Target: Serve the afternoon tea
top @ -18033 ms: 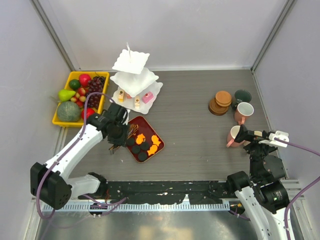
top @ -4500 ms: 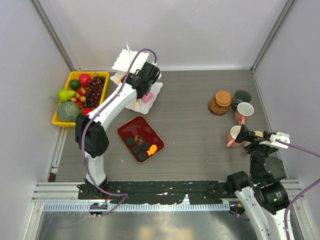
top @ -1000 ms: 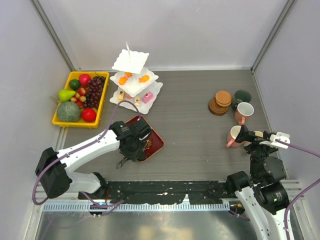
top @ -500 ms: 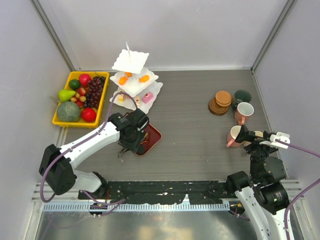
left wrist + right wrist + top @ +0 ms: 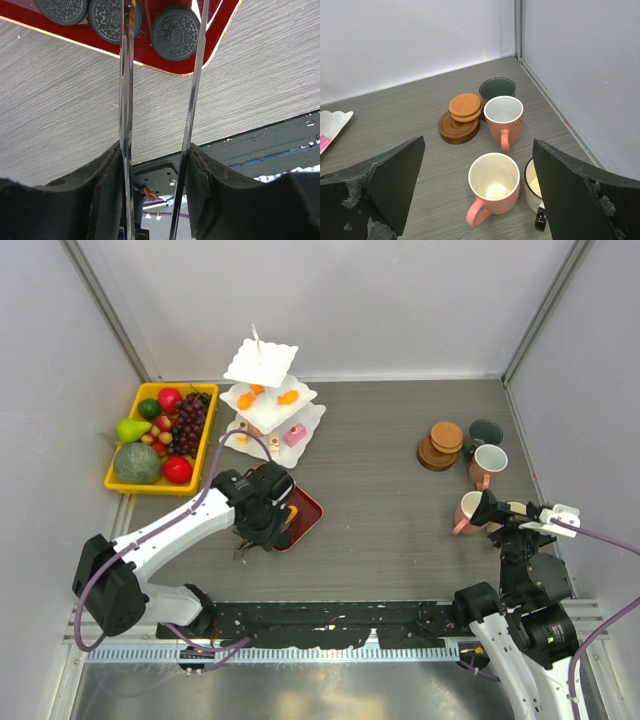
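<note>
My left gripper (image 5: 262, 523) hangs over a red tray (image 5: 308, 508) and is shut on the metal tongs (image 5: 125, 100). Their two arms run between its fingers toward black round pastries (image 5: 175, 32) on the red tray (image 5: 150, 56); the tong tips are out of view. One orange pastry (image 5: 291, 511) lies on the tray. The white tiered stand (image 5: 265, 400) holds orange pastries (image 5: 288, 397) on its middle tier and a pink one (image 5: 295, 433) below. My right gripper (image 5: 480, 195) stands wide open above a pink mug (image 5: 495, 187).
A second pink mug (image 5: 503, 117), a dark green mug (image 5: 497, 89), a cream mug (image 5: 537, 182) and stacked brown coasters (image 5: 462, 117) sit by the right wall. A yellow tray (image 5: 118, 487) of fruit lies at the far left. The arm rail runs along the near edge.
My left arm has drawn slightly back from the stand over the red tray, and the tong arms have spread wider. The right arm has not moved.
</note>
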Tool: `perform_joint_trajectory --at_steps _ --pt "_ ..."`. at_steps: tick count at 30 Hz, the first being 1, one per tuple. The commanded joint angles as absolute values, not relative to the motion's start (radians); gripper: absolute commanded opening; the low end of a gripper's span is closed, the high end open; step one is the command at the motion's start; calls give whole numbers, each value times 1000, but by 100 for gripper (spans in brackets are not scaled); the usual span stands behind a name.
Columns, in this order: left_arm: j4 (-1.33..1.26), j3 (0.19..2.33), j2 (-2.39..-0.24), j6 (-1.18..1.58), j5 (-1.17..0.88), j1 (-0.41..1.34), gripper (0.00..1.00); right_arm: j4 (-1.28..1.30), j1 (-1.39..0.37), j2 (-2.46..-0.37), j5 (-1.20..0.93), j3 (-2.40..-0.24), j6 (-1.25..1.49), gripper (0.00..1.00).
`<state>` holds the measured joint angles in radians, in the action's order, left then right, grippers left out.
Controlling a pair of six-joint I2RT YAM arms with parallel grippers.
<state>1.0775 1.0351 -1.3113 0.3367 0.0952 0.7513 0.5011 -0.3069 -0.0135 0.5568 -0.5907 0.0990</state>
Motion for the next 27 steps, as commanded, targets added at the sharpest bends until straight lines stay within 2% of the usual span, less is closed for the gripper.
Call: perform_joint_trajectory --at_steps 1,4,7,18,27 --pt "1074 1038 -1331 336 69 752 50 460 -311 -18 571 -592 86 95" --pt "1072 1042 -1319 337 52 753 42 460 -311 -18 572 -592 84 95" --pt "1091 1055 -1299 334 52 752 39 460 -313 -21 574 -592 86 95" --pt "1207 1267 -1223 253 143 690 36 460 -311 -25 571 -592 84 95" --pt "1233 1580 -1324 117 250 529 36 460 -311 -23 572 -591 84 95"
